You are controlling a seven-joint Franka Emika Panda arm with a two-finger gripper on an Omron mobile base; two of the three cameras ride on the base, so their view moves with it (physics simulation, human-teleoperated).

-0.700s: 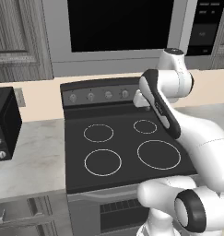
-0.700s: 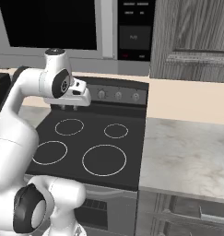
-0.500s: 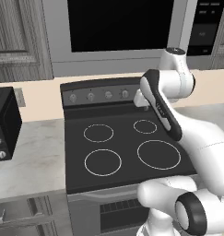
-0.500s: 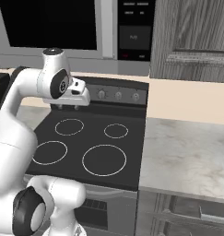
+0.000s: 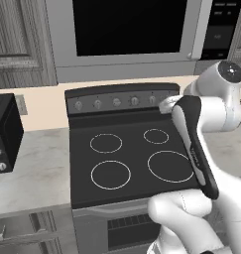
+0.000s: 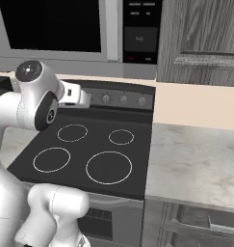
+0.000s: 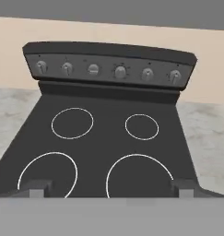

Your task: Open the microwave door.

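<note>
While microwave door point(image 5: 127, 34) sits closed, claw point(image 7: 111, 188) spread

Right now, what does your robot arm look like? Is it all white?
Mostly. The arm has smooth, rounded glossy white shells, with a long black band along one link and dark grey round caps at the joints. No cables show. The end effector has two small dark grey, blocky fingertips.
</note>
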